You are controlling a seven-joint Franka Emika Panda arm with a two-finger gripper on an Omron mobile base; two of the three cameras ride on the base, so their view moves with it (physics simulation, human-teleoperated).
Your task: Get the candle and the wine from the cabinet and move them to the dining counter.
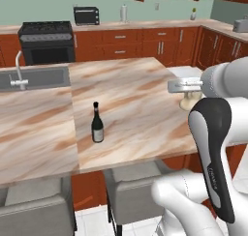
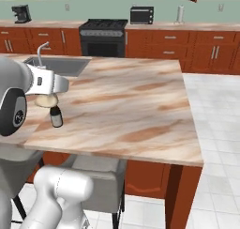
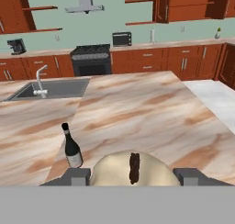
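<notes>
The cream candle sits between my gripper's fingers, its dark wick facing the hand camera. From the left base view the gripper holds the candle over the dining counter. The wine, a dark bottle with a pale label, stands upright on the marble, to the left of the candle and apart from it. From the right base view the candle hangs behind the wine. The cabinet hangs on the far wall.
A sink with a faucet is set into the island's left end. Grey stools stand under the near overhang. Along the back wall are a stove, a toaster oven and a paper-towel roll.
</notes>
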